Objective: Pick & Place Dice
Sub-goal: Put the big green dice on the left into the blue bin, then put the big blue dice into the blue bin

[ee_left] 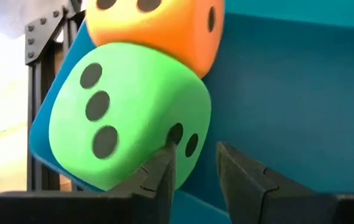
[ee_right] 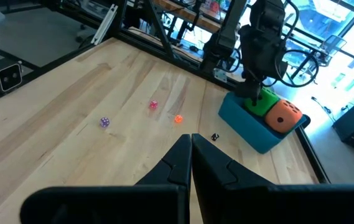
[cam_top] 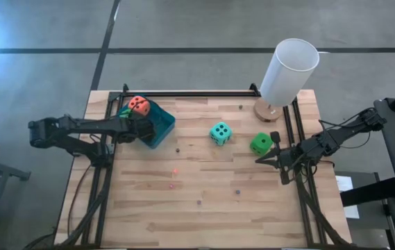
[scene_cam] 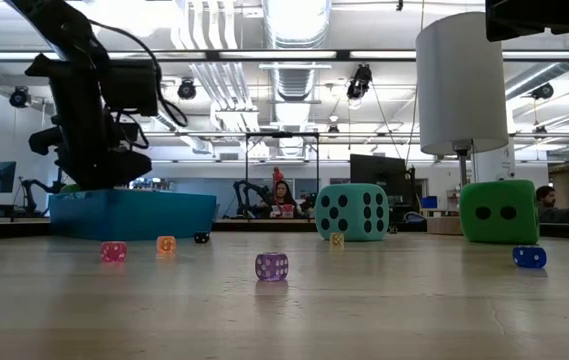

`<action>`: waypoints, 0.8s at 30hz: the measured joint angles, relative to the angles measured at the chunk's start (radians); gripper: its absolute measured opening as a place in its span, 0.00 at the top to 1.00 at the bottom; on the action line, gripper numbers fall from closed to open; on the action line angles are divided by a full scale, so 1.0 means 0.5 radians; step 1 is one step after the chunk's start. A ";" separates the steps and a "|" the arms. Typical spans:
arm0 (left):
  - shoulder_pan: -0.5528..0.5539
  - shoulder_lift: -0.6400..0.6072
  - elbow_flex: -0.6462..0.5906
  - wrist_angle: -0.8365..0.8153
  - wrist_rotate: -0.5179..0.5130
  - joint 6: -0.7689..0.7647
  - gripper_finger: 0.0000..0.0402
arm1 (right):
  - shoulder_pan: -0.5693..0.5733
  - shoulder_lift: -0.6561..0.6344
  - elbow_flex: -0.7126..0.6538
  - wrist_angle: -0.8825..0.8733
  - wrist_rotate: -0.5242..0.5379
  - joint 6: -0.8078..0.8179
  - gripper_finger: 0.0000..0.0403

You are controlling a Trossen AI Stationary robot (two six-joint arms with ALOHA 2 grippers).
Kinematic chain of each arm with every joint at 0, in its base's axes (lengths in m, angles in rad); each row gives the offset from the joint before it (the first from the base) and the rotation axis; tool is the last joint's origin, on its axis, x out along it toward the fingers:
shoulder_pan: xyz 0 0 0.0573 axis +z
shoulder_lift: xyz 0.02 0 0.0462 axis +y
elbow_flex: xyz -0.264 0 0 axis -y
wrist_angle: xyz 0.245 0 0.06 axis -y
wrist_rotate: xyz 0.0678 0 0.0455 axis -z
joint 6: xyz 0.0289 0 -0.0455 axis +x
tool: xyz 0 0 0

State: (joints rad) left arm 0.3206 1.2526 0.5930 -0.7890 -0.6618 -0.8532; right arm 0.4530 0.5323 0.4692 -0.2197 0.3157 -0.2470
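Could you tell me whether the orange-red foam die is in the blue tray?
In: the orange-red foam die rests inside the blue plastic tray, beside a green one.

wooden counter (cam_top: 183, 208) with a white cylinder lamp (cam_top: 289, 73) at the back corner — plus tiny dice (scene_cam: 271, 265) scattered about

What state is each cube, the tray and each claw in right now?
Orange-red die: in tray.
Green die: in tray, beside left gripper.
Teal die: on table.
Second green die: on table.
Blue tray: upright.
Left gripper: open, over tray.
Right gripper: shut, empty.
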 joint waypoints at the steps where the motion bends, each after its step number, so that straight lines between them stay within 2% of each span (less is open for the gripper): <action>1: -0.003 -0.002 0.015 -0.001 0.016 0.010 0.70 | 0.000 0.000 0.000 0.000 0.000 0.000 0.98; 14: -0.111 -0.160 0.232 0.002 0.051 0.195 0.70 | 0.000 0.000 0.000 -0.003 0.000 0.006 0.98; 18: -0.274 -0.274 0.229 0.002 0.051 0.195 0.70 | 0.000 0.000 0.000 -0.002 0.000 0.005 0.98; 24: -0.631 -0.388 0.229 0.046 0.043 0.205 0.70 | 0.001 0.000 0.000 -0.001 -0.001 0.002 0.98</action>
State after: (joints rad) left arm 0.0052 1.0586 0.7074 -0.7661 -0.6402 -0.7506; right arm 0.4534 0.5323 0.4692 -0.2203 0.3153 -0.2462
